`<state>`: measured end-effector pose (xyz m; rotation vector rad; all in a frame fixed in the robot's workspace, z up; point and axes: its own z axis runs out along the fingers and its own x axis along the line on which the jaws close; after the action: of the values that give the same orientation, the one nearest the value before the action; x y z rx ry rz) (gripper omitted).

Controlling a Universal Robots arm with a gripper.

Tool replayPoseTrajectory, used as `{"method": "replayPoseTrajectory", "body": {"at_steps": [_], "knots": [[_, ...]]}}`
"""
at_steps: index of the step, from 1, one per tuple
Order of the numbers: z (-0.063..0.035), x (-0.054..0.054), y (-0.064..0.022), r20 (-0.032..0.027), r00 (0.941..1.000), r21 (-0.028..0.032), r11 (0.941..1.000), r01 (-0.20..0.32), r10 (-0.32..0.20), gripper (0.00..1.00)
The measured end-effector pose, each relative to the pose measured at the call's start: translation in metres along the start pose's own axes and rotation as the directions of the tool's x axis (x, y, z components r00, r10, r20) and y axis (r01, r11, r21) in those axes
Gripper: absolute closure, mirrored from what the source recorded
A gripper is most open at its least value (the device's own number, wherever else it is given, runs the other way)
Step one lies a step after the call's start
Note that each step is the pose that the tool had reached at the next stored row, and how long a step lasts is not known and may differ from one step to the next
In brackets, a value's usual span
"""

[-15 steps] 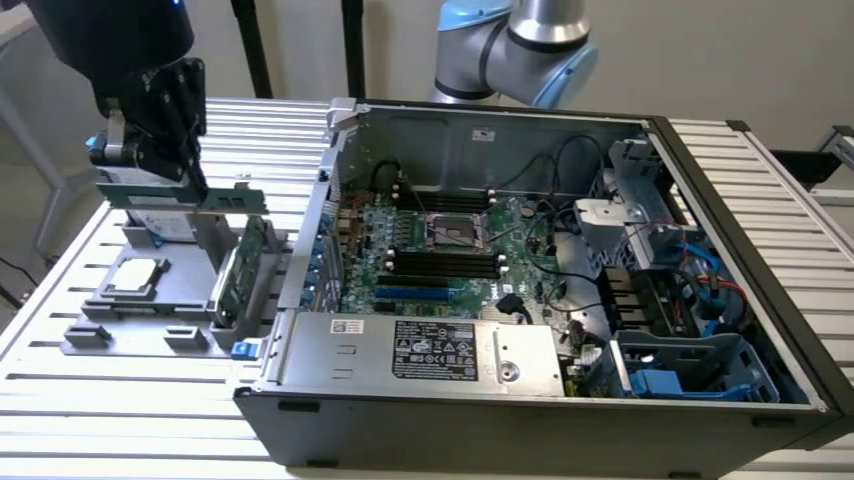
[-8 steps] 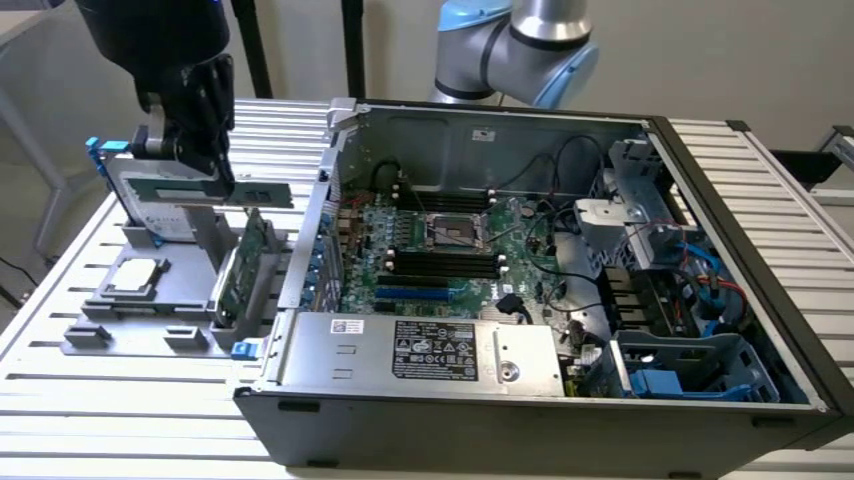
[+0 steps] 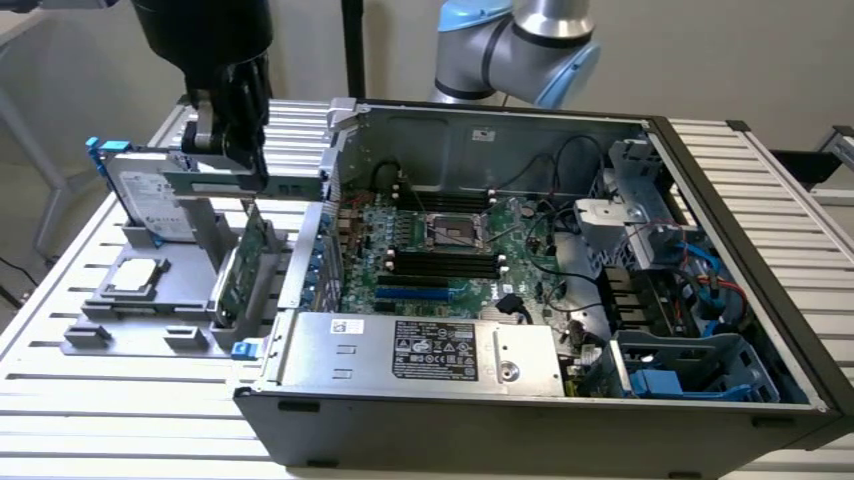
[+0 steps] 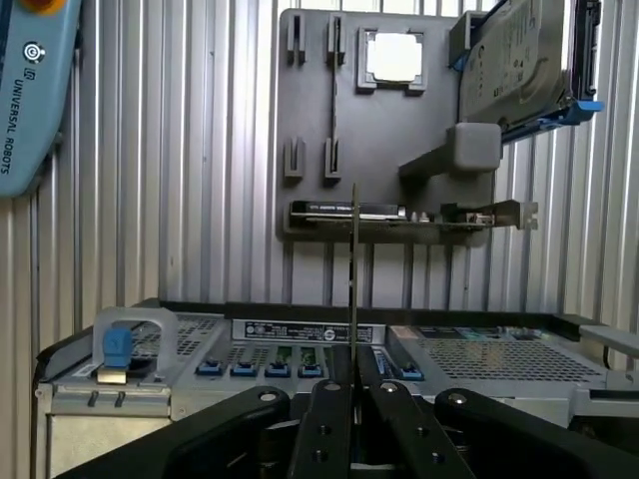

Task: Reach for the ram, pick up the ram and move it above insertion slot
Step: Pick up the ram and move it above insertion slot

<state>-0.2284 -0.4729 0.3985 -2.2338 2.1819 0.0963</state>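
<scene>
The ram point(image 4: 354, 269) showed edge-on in the wrist view as a thin upright sliver in the middle of the frame, its lower end pinched between the two dark fingers point(image 4: 321, 424) of the pincer point(image 4: 354, 391), which was closed narrowly on it. In the exterior view the ram point(image 3: 248, 222) hung as a slim horizontal strip below the black pincer point(image 3: 240, 160) at the upper left of the frame, lifted above the grey holder point(image 3: 134, 320) and apart from the open computer case point(image 3: 534, 400) that filled the centre and right. On the holder, at the left of the exterior view, a silver hard drive point(image 3: 140, 195) with blue rails leaned upright at the back, a square processor point(image 3: 138, 275) lay flat in its recess, and a wider green expansion card point(image 3: 238, 275) stood on edge just below the hanging ram. Inside the case the motherboard point(image 3: 441, 250) lay exposed, with a row of long dark memory slots point(image 3: 447, 265) near its middle and a square socket point(image 3: 451, 230) above them. A labelled silver power supply point(image 3: 427, 350) sat along the case's near edge, and blue and black cables point(image 3: 694, 270) ran at the right. The arm's light-blue and silver joint point(image 3: 527, 45) rose behind the case at the top centre. Everything rested on a slatted metal bench point(image 3: 80, 400).
</scene>
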Motion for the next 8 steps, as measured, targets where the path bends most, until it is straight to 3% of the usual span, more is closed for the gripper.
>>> {"method": "replayPoseTrajectory", "body": {"at_steps": [8], "knots": [[-0.0006, -0.005, -0.0275, 0.0191, 0.9998, -0.0004, 1.0000, 0.001, -0.001, 0.87]]}}
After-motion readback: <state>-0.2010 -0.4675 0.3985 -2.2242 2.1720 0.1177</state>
